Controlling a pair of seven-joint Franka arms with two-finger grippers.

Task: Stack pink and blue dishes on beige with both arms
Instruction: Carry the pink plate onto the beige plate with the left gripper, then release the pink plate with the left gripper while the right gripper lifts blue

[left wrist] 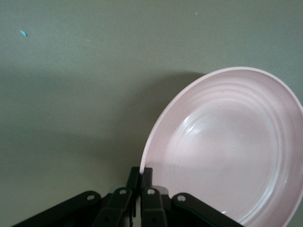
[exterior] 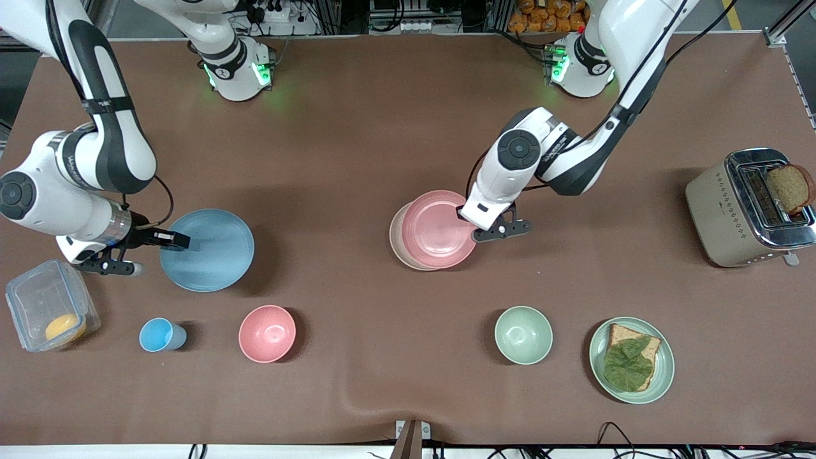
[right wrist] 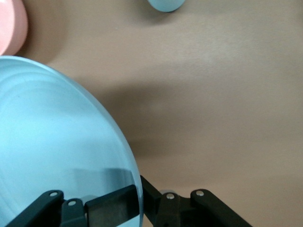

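Left claw [exterior: 477,224] clamps the rim of the pink plate [exterior: 440,228] over the beige plate [exterior: 396,239]; right claw [exterior: 173,240] clamps the blue plate [exterior: 210,250] rim above the tabletop [exterior: 357,146]

A big brown table [exterior: 382,127] fills most of the room. Its cloth has a small bump near the front edge. Past the top edge, black cables [exterior: 274,13] and metal frames [exterior: 484,16] sit in the dark. Green light glows on the table.

table [exterior: 382,127] — brown | beige plate [exterior: 396,242] | 2 bowls | cup [exterior: 156,335] | toaster [exterior: 739,210] | green plate [exterior: 663,370] | box [exterior: 32,299]
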